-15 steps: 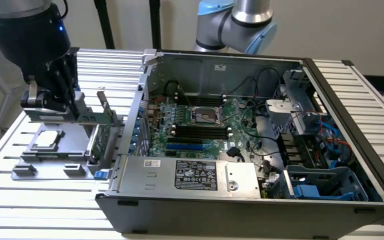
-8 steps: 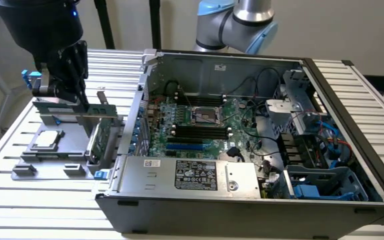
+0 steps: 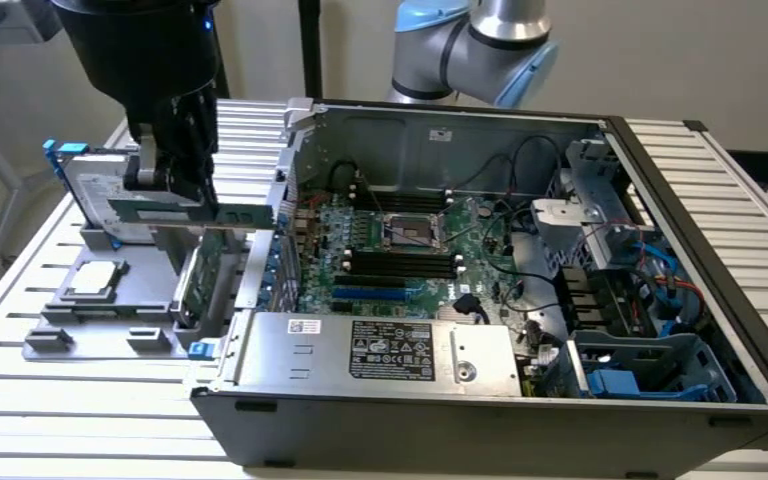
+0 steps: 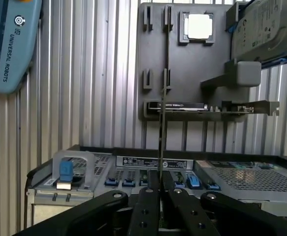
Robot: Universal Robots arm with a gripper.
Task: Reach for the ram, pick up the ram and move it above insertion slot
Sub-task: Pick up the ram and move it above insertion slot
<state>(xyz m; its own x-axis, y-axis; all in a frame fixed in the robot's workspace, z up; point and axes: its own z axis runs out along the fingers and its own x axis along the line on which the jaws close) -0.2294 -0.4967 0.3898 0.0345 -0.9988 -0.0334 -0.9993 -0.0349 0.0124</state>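
one ram (image 3: 211, 213) in gripper (image 3: 177, 190)

Slatted metal table (image 3: 77, 410), grey parts tray (image 3: 104, 335), open computer case (image 3: 518, 400)

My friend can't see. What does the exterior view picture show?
A black gripper holds the ram, a thin green stick, above a grey parts holder beside an open computer case. A square silver chip sits on the holder.

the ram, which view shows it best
The exterior view: the ram shows its flat green side, held in the gripper above the grey fixture. The wrist view shows the ram edge-on, a thin line rising from the shut jaws.
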